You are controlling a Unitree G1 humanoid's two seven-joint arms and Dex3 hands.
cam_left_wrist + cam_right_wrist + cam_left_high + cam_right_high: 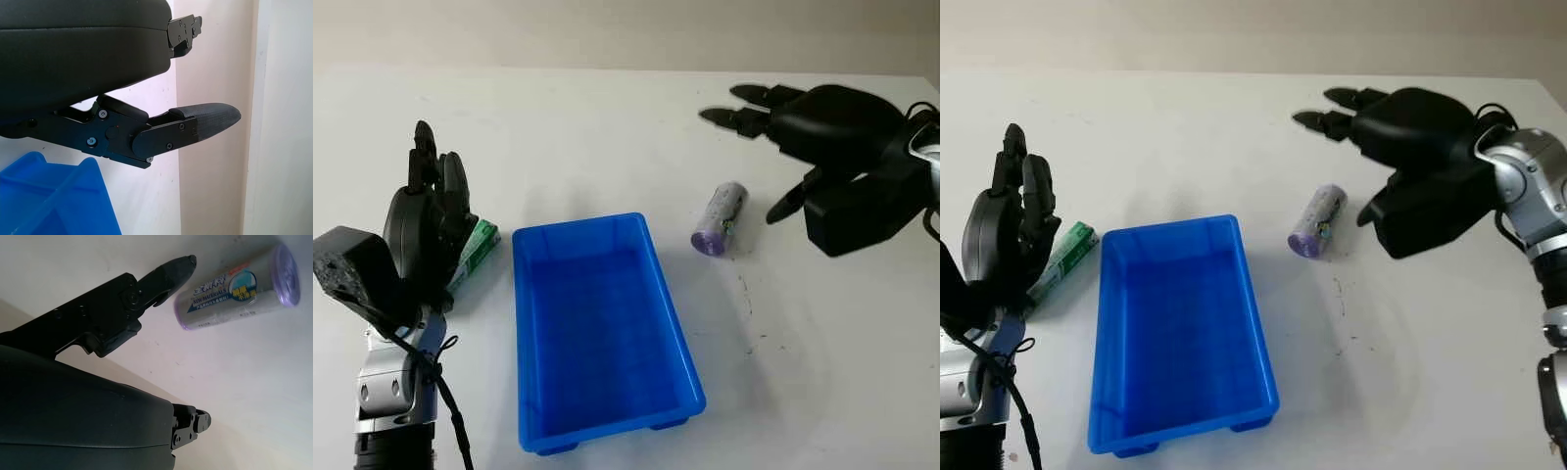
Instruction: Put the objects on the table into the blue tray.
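A blue tray (678, 345) sits in the middle of the white table with nothing inside it. A purple roll with a printed label (721, 218) (238, 290) lies on its side just right of the tray's far corner. A green and white packet (1063, 258) lies left of the tray, partly hidden by my left hand (429, 220), which is raised over it and open. My right hand (793, 127) hovers open to the right of and above the roll, its thumb tip (178, 266) close to the roll without touching.
The table's far edge meets a beige wall (607, 34). Small dark specks (744, 289) mark the table right of the tray. Bare white tabletop lies in front of the roll and beyond the tray.
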